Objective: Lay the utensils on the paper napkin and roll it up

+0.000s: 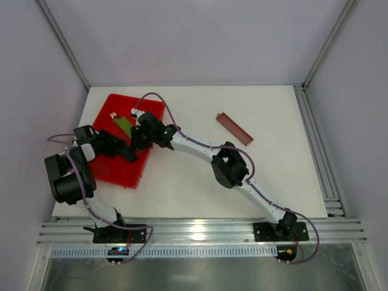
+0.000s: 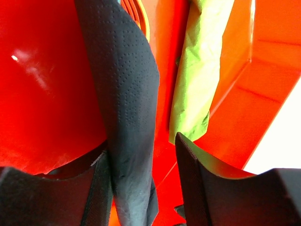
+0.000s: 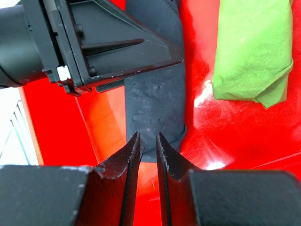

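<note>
Red tray [image 1: 121, 173], far left: rolled napkin [image 3: 155, 108] and green piece [image 3: 251, 47] contained side by side. Utensils [image 2: 135, 14] glimpsed at roll end. Left gripper [image 2: 143, 148] jaws parted around napkin, nothing clamped. Right gripper [image 3: 148, 135] jaws nearly closed at napkin end; hold cannot be told. Brown tray [image 1: 234, 128] a little right of middle, well apart.

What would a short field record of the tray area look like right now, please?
red tray: left side of table
black napkin: rolled, lying in the tray
orange utensil: tip shows at roll's end
green folded piece: beside the roll, in the tray
left hand: open, straddling the roll
right hand: nearly closed at the roll's end, grip unclear
</note>
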Motion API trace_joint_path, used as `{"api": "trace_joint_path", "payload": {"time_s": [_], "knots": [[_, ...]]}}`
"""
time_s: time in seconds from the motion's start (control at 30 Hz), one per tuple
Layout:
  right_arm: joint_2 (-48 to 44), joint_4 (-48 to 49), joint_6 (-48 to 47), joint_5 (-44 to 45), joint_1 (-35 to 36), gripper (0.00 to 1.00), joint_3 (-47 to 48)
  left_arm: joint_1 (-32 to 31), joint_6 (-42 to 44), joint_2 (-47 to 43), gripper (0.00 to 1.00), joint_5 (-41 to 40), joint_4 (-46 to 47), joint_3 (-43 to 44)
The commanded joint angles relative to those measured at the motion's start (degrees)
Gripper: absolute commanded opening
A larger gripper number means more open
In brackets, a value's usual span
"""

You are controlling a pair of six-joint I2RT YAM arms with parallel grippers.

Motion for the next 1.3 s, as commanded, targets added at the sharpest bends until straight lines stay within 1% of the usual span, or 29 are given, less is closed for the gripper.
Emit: {"api": "trace_joint_path", "payload": {"time_s": [0.0, 0.17, 0.33, 0.4, 0.63, 0.8, 1.0, 1.07, 1.1, 1.2, 1.23, 1.27], "knots": [[-0.2, -1.1, -0.1, 1.3, 0.3, 0.22, 2.2, 0.4, 3.3, -1.8, 0.52, -3.3, -6.4, 1.9], [-1.2, -0.8, 0.2, 1.4, 0.2, 0.22, 0.6, 0.4, 4.4, -2.7, 0.55, -6.0, -10.9, 4.2], [-2.4, -0.2, 0.4, 1.3, 0.0, 0.22, -1.4, 0.4, 3.4, -3.7, 0.61, -6.1, -11.7, 4.6], [-3.3, 0.0, 0.4, 1.2, -0.2, 0.22, -2.1, 0.5, 3.7, -4.2, 0.64, -7.0, -13.6, 5.1], [-6.8, 0.5, 0.1, 1.0, -0.9, 0.22, -5.2, 0.5, 2.8, -5.9, 0.65, -10.6, -18.1, 5.2], [-9.3, 0.6, -0.3, 0.7, -1.2, 0.22, -7.9, 0.5, 0.0, -9.2, 0.67, -12.3, -19.6, 4.6], [-13.4, 2.1, -0.5, 0.8, -1.2, 0.22, -13.0, 0.4, -1.6, -13.2, 0.68, -15.7, -24.6, 5.6], [-14.8, 2.7, -0.4, 0.7, -1.2, 0.22, -14.6, 0.4, -2.3, -15.5, 0.68, -15.0, -23.8, 4.4], [-15.3, 2.8, -0.4, 0.4, -1.2, 0.22, -15.2, 0.3, -2.7, -16.2, 0.66, -14.5, -23.3, 4.0], [-18.2, 3.4, -0.8, 0.2, -1.2, 0.22, -18.1, -1.4, -3.1, -20.0, 0.64, -13.3, -21.3, 2.0], [-19.1, 3.6, -1.0, 0.4, -1.3, 0.22, -19.1, -3.6, -3.1, -20.9, 0.63, -13.5, -20.3, 1.5], [-20.0, 4.5, -1.2, 0.5, -1.3, 0.22, -21.5, -4.6, -2.3, -21.9, 0.60, -12.8, -19.5, 1.2]]}}
